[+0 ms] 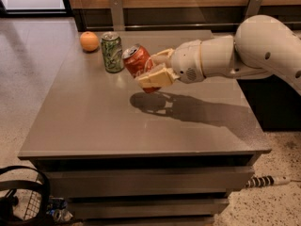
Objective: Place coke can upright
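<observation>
A robot's gripper (150, 69) clamps the coke can (137, 62) just above centre frame, over the far half of a grey table (94, 121). Its two cream-coloured fingers (157, 76) are closed on the can's sides, one above and one below. The red can is tilted, not upright, with its silver top pointing to the upper left. Its lower end shows below the lower finger, and it appears to hang clear of the tabletop, with a dark shadow (155, 102) lying on the surface directly beneath.

The white arm (263, 46) reaches in from the right edge of the frame, its rounded joint filling the upper right corner.

Just left of the held can, a green patterned can (112, 52) stands upright on the table, close to the red one but not seen to touch it. Further to the upper left, near the table's back corner, sits an orange (89, 41).

Behind the table runs a wood-panelled wall with two metal brackets (116, 11). On the speckled floor, a black wire object (21, 197) shows at lower left and a ribbed cable (265, 180) at lower right.
</observation>
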Motion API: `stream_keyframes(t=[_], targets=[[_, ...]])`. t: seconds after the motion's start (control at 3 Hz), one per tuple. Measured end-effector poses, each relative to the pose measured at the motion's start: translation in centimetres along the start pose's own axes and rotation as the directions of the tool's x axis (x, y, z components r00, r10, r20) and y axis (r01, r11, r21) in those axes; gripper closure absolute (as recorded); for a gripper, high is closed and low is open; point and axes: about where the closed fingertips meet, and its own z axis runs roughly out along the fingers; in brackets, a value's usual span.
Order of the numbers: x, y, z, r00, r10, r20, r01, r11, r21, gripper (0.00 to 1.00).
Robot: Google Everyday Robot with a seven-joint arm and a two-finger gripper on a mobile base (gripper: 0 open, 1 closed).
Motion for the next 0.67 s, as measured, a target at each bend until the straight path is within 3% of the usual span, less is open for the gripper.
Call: stream_keyframes(t=[0.67], targets=[[0.1, 0.8, 2.3, 0.999, 0.008, 0.051, -0.009, 0.9999, 0.014, 1.0]])
